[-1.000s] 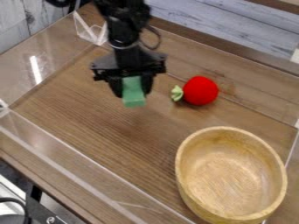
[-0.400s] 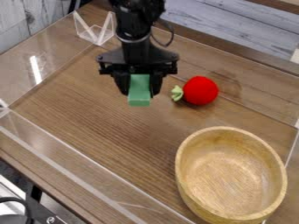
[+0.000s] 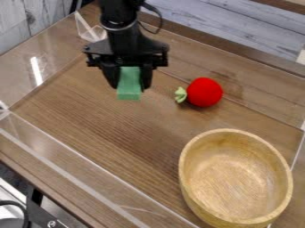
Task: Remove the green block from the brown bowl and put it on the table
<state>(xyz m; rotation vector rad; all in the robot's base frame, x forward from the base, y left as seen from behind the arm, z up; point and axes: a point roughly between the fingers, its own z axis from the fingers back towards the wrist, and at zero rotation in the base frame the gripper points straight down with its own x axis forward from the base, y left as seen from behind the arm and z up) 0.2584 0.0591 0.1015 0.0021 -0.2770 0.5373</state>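
My black gripper (image 3: 128, 73) hangs over the left middle of the table (image 3: 84, 134), pointing down and shut on the green block (image 3: 128, 86). The block is a light green bar held upright between the fingers, its lower end clear of the wood. The brown bowl (image 3: 234, 209) sits at the front right, well apart from the gripper, with nothing inside it.
A red ball-like fruit (image 3: 206, 92) with a green stem lies on the table just right of the gripper. Low clear acrylic walls (image 3: 36, 67) run along the table's edges. A pale plank wall stands behind.
The gripper has risen with the green block still in its grip and has drifted a little to the left and toward the back. The bowl and the fruit have stayed put.
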